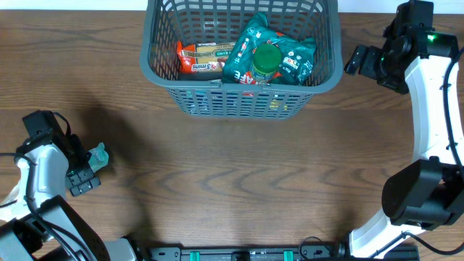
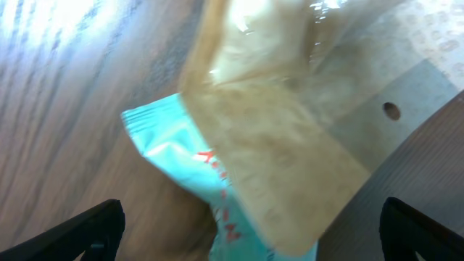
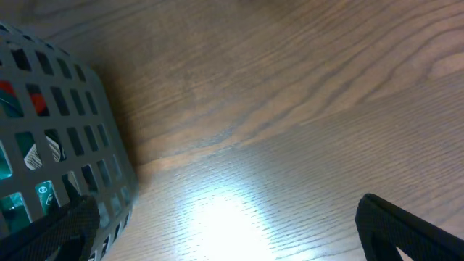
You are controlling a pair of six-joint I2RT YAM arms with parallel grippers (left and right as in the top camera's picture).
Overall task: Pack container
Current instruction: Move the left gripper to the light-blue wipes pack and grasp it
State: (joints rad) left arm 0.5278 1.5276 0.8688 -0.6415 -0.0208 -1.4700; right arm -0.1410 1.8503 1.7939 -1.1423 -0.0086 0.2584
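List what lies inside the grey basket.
The basket holds an orange packet, teal pouches and a green-lidded bottle. Anything beneath them is covered.

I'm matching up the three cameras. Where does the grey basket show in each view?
Overhead: the basket sits at top centre, its far edge cut off by the frame.
Left wrist: not in it; a teal packet and a tan wrapper fill the view.
Right wrist: its slotted wall curves along the left edge.
Shared landmark: the wooden table, whose grain shows in all three.
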